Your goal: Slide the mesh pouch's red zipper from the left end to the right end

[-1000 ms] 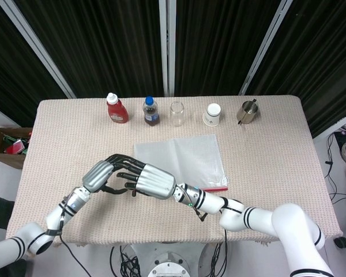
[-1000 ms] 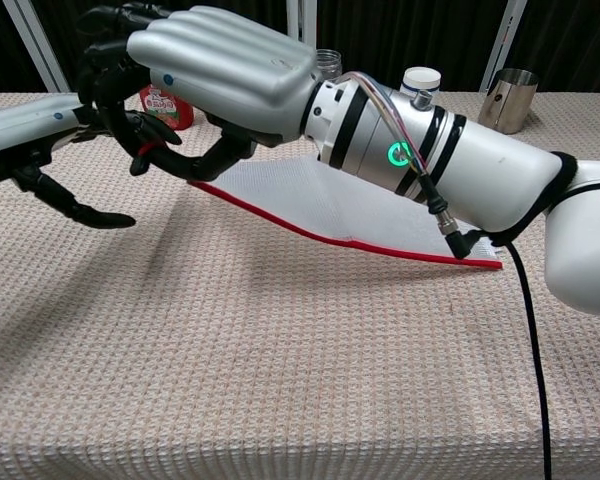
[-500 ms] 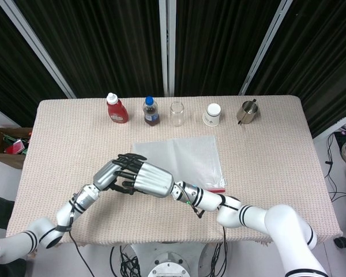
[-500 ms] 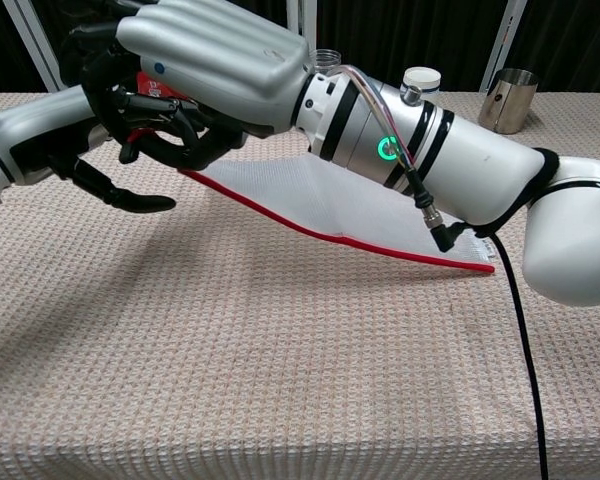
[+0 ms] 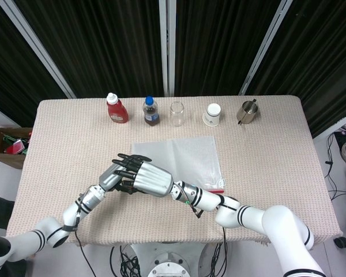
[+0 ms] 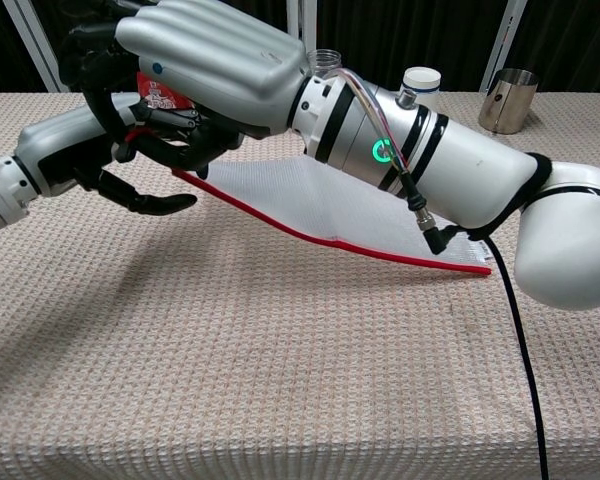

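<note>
A beige, waffle-textured cloth covered the surface (image 5: 63, 138), and black curtains with pale vertical posts hung behind it. To the left, beside the surface, an open cardboard box (image 5: 6, 144) sat lower down. Along the far edge stood a row: a red sauce bottle (image 5: 116, 108), a dark drink bottle (image 5: 151, 111) with a blue cap, a clear glass (image 5: 177, 113), a white cup (image 5: 213, 115) and a metal cup (image 5: 247, 112).

The mesh pouch (image 5: 190, 158) lay near the middle of the surface, a pale translucent rectangle whose long axis ran left to right. Its red zipper (image 6: 310, 232) edge faced the robot, along the near side. In the chest view that edge slanted: the left end was lifted off the cloth under the hands, while the right end lay flat.

The right hand (image 5: 151, 179) reached across to the pouch's left near corner, fingers (image 6: 185, 135) curled downward around the raised zipper end; whether they actually pinched the pull could not be told, since the hand's own back hid the contact. The left hand (image 5: 114, 176) sat just beside and partly under it, its dark fingers (image 6: 155, 202) loosely curled and spread, one stretched out low above the cloth, holding nothing that could be seen.
</note>
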You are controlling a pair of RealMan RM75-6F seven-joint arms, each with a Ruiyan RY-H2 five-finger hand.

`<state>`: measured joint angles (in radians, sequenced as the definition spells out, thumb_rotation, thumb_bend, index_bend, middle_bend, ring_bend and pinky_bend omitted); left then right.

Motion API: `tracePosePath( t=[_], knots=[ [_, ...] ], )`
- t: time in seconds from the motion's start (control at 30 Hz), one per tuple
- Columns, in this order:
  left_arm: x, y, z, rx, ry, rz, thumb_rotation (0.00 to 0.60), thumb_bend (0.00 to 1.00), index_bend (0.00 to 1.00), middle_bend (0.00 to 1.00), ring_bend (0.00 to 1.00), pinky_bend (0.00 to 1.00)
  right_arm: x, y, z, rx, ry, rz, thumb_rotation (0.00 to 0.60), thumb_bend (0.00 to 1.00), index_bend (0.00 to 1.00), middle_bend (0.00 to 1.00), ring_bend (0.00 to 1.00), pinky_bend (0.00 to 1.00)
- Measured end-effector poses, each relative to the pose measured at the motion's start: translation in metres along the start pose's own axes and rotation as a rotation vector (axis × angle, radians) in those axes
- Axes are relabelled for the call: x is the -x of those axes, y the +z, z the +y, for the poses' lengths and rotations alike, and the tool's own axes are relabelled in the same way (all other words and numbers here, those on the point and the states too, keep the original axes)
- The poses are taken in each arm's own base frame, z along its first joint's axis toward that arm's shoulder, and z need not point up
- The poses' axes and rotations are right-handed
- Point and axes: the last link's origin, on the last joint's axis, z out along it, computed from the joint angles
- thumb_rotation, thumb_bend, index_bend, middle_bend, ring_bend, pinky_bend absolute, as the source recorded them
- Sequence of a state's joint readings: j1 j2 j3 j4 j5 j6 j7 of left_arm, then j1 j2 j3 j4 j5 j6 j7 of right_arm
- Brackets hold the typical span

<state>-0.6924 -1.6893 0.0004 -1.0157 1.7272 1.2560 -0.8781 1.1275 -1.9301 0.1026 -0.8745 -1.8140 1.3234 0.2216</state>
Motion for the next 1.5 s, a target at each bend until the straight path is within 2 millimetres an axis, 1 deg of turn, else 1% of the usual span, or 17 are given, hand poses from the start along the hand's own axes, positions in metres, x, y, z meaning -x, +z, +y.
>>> tracePosePath(
  t=[0.23,0.43,0.53,0.77,0.87,1.03,1.23,1.5],
  knots=[
    [0.006,0.003,0.000,0.003,-0.014,-0.009,0.600,0.30,0.55,0.18,0.13,0.14,0.001,0.001,0.000,0.002,0.001,0.000,0.600,0.52,1.00,0.22,0.00,0.00],
    [0.008,0.005,0.000,0.001,-0.054,-0.003,0.600,0.34,0.64,0.20,0.13,0.14,0.001,-0.002,0.001,0.014,0.004,0.010,0.600,0.52,1.00,0.22,0.00,0.00],
    [0.009,0.005,0.000,0.001,-0.109,0.001,0.600,0.37,0.66,0.22,0.13,0.14,0.003,-0.007,0.001,0.030,0.013,0.021,0.600,0.52,1.00,0.22,0.00,0.00],
    [0.010,0.000,-0.003,-0.006,-0.246,0.025,0.600,0.40,0.67,0.23,0.13,0.14,0.006,-0.022,0.002,0.061,0.006,0.029,0.600,0.52,1.00,0.22,0.00,0.00],
    [0.009,-0.002,-0.004,-0.002,-0.274,0.035,0.600,0.41,0.67,0.23,0.13,0.14,0.007,-0.027,0.003,0.074,-0.001,0.028,0.600,0.52,1.00,0.22,0.00,0.00],
    [0.008,-0.006,-0.005,0.003,-0.276,0.037,0.600,0.43,0.67,0.23,0.13,0.14,0.006,-0.032,0.005,0.087,-0.020,0.034,0.600,0.52,1.00,0.22,0.00,0.00],
    [0.007,-0.008,-0.006,0.007,-0.285,0.037,0.600,0.48,0.67,0.23,0.13,0.14,0.005,-0.041,0.008,0.112,-0.043,0.034,0.600,0.52,1.00,0.22,0.00,0.00],
    [0.004,-0.009,-0.006,0.010,-0.309,0.039,0.600,0.49,0.67,0.23,0.13,0.14,0.007,-0.055,0.011,0.148,-0.052,0.023,0.600,0.52,1.00,0.22,0.00,0.00]
  ],
)
